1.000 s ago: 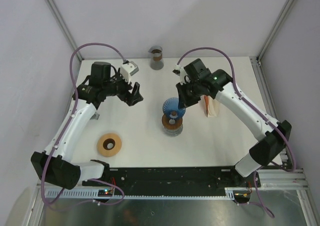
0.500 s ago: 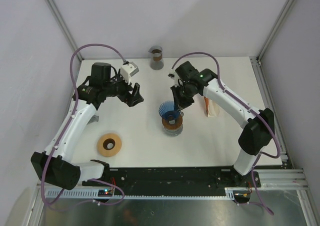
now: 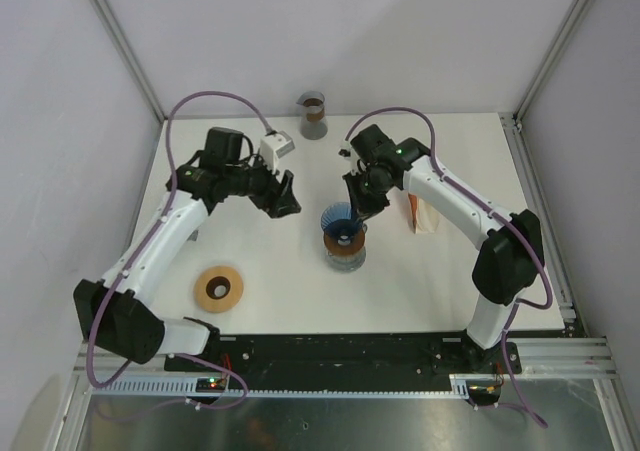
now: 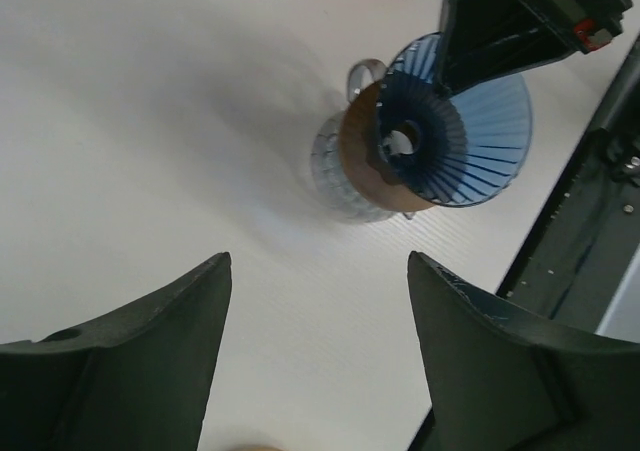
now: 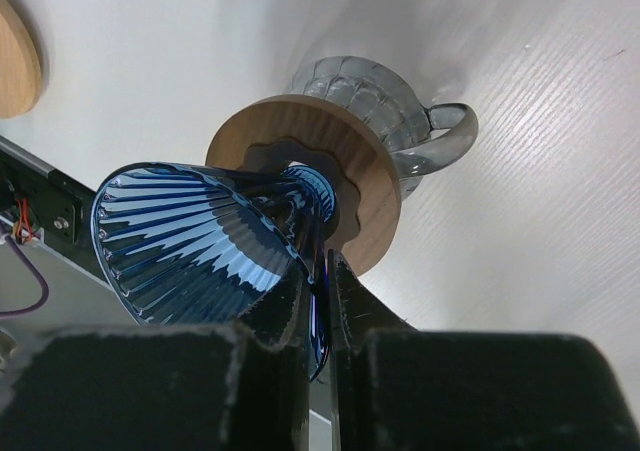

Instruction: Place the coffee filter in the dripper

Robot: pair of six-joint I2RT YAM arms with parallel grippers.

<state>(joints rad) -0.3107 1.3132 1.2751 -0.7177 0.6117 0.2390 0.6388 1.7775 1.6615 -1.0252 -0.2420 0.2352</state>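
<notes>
The coffee filter (image 3: 419, 216), a pale bundle edged in orange as far as the top view shows, stands on the table (image 3: 440, 271) just right of the right gripper, outside the dripper (image 5: 195, 249). The blue ribbed dripper is tilted, its narrow end at the hole of the wooden collar (image 5: 352, 171) that sits on a glass server (image 5: 365, 89) near the table's middle. The right gripper (image 5: 320, 276) pinches the dripper's wall between its fingers. The left gripper (image 4: 318, 271) hangs above the table to the left of the server, its jaws spread wide and holding nothing. A wooden ring (image 3: 219, 287) lies apart at the near left, and a glass jar (image 3: 313, 115) stands at the far edge.
</notes>
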